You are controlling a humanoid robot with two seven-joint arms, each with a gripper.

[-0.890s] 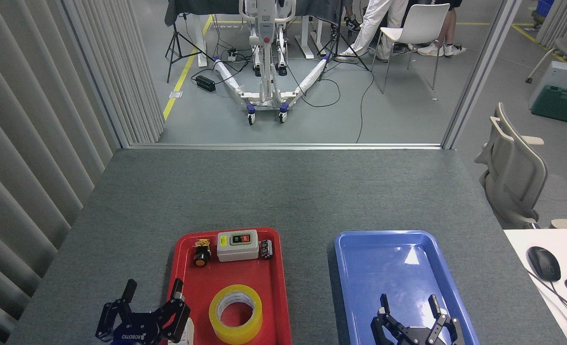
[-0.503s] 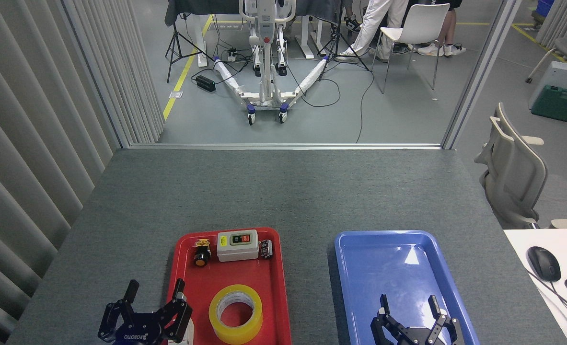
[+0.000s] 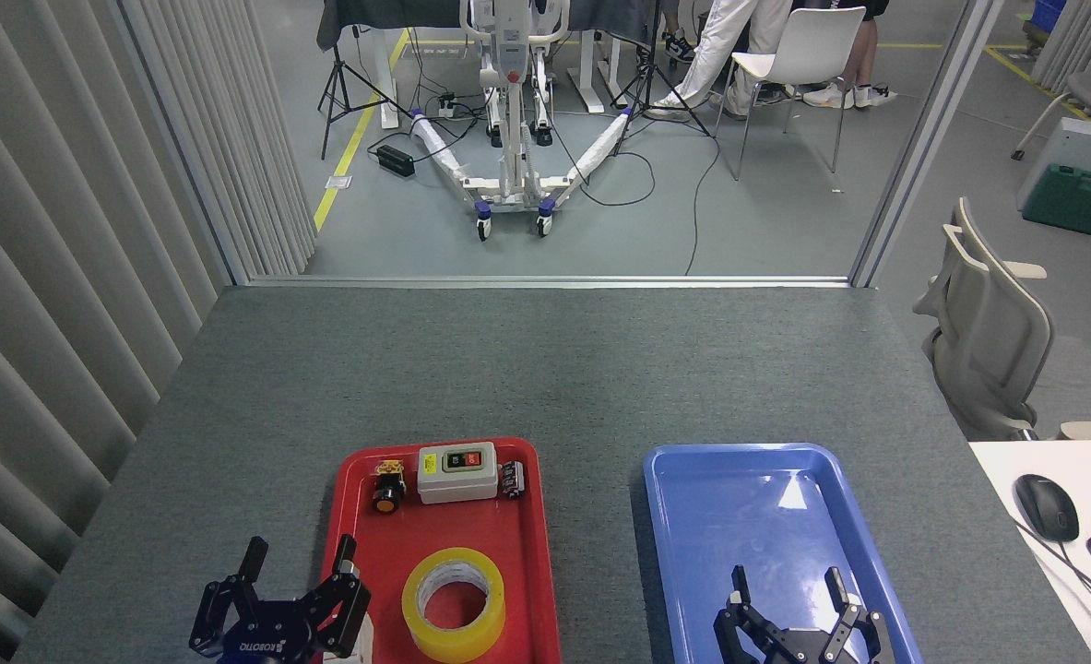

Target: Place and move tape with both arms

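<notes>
- Our left gripper (image 3: 298, 570) sits at the bottom edge, fingers (image 3: 252, 559) spread wide, holding nothing; it hangs over the left rim of the red tray (image 3: 527, 553).
- Tape (image 3: 454, 604) lies flat in the near half of the red tray, core hole facing up, just right of our left gripper, not touching it.
- At the far end of the red tray: a switch box (image 3: 456, 472) in the middle, a push button (image 3: 386, 486) to its left, a small dark part (image 3: 512, 480) to its right.
- Our right gripper (image 3: 788, 587) is well above the near end of the blue tray (image 3: 693, 516), fingers parted, nothing in them.
- Both trays rest side by side on the grey surface (image 3: 545, 369), well apart.
- A mouse (image 3: 1046, 506) sits on a white desk at the right edge.
</notes>
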